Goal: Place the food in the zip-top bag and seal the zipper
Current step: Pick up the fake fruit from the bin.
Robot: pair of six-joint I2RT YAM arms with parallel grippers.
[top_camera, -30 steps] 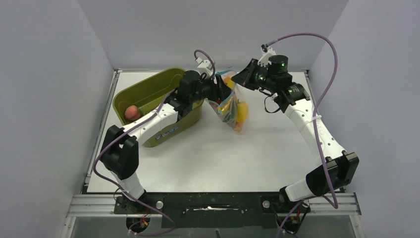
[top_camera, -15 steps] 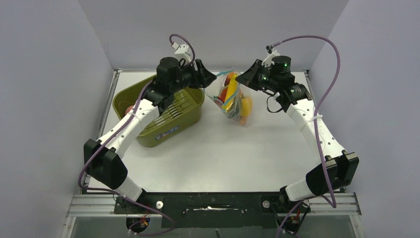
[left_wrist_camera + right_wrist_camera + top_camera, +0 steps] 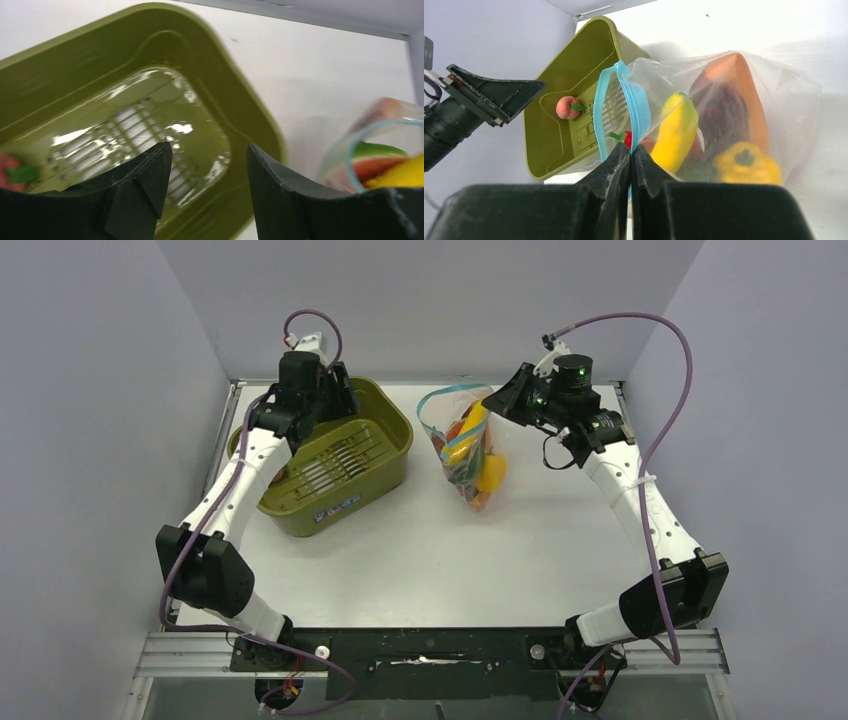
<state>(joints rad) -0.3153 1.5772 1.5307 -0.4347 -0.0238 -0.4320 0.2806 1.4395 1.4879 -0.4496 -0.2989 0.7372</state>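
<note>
Over the bin at ten o'clock, the left gripper is being held wide, empty. At one o'clock the bag is being pinched at the zipper by the right gripper. Loading seems underway; descent onto the peach is being called for.

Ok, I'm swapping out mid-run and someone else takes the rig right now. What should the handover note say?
Left claw: open and empty, above the olive-green bin.
Right claw: shut on the light-blue zipper at the mouth of the zip-top bag.
Things: the bag holds a banana, a yellow pepper and other toy food, and its mouth gapes open. One peach toy lies in the bin.
Done: most of the food is bagged.
Left to do: bag the peach toy, then seal the zipper.
</note>
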